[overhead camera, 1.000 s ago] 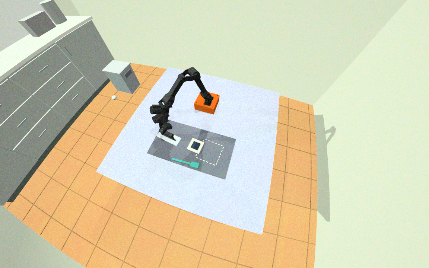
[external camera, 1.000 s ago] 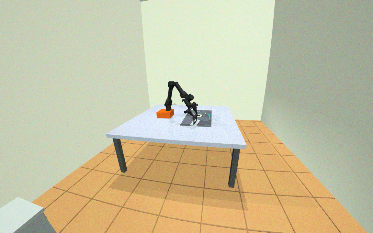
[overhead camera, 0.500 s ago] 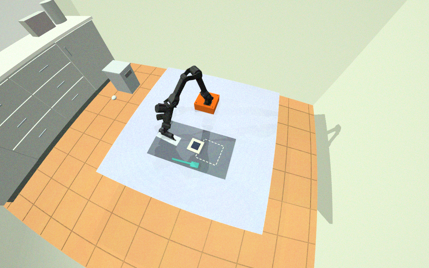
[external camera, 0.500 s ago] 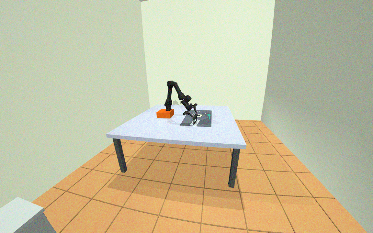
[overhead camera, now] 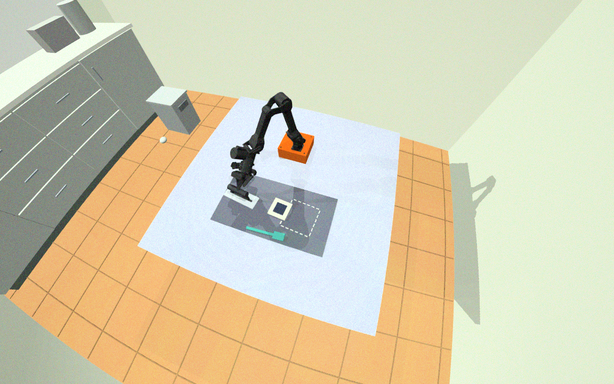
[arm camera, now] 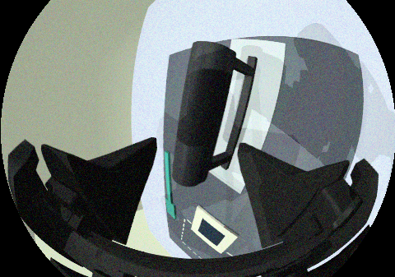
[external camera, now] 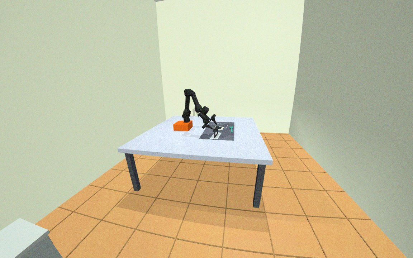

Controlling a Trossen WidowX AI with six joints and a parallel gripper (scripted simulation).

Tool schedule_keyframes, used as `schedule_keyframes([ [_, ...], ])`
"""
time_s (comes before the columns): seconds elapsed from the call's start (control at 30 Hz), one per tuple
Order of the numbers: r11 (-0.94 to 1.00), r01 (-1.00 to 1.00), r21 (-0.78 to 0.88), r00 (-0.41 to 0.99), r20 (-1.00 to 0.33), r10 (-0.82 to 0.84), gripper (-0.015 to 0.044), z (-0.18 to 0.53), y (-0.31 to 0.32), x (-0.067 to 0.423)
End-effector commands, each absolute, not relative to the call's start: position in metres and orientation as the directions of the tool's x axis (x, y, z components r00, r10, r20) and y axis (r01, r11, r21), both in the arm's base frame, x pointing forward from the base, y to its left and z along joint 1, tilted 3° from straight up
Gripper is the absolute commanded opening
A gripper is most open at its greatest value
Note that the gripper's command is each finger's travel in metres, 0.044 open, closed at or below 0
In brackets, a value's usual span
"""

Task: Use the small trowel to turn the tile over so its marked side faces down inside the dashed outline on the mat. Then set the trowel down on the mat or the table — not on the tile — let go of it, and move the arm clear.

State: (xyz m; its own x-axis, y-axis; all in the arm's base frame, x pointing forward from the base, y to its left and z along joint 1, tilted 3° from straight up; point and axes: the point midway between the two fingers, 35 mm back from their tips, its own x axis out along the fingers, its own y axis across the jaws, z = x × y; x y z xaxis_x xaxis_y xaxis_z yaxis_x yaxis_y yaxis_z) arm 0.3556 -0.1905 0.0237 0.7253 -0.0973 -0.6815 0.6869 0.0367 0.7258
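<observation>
The white tile (overhead camera: 279, 208) (arm camera: 211, 230) lies on the grey mat (overhead camera: 317, 242) with its dark blue marked side up, just left of the dashed outline (overhead camera: 307, 204). A slim teal trowel (overhead camera: 264, 232) (external camera: 231, 129) (arm camera: 169, 190) lies flat on the mat in front of the tile. My gripper (overhead camera: 240, 189) (external camera: 213, 129) (arm camera: 197, 145) is low over the mat's left end. It is open, with its fingers on either side of the thick dark handle (arm camera: 200, 118) of a second tool, whose white blade (overhead camera: 241, 201) (arm camera: 258, 96) rests on the mat.
The arm's orange base (overhead camera: 296, 148) (external camera: 182, 125) stands on the table behind the mat. Grey cabinets (overhead camera: 37, 143) and a small bin (overhead camera: 175, 110) stand on the floor to the left, away from the table.
</observation>
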Motion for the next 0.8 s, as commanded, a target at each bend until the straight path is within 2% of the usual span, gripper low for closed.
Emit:
schedule_keyframes([
  [0.0,-0.067,0.656,0.752,0.746,-0.659,-0.091,0.03,0.024,-0.184,0.352],
  [0.77,-0.072,0.653,0.754,0.748,-0.657,-0.091,0.03,0.009,-0.188,0.372],
])
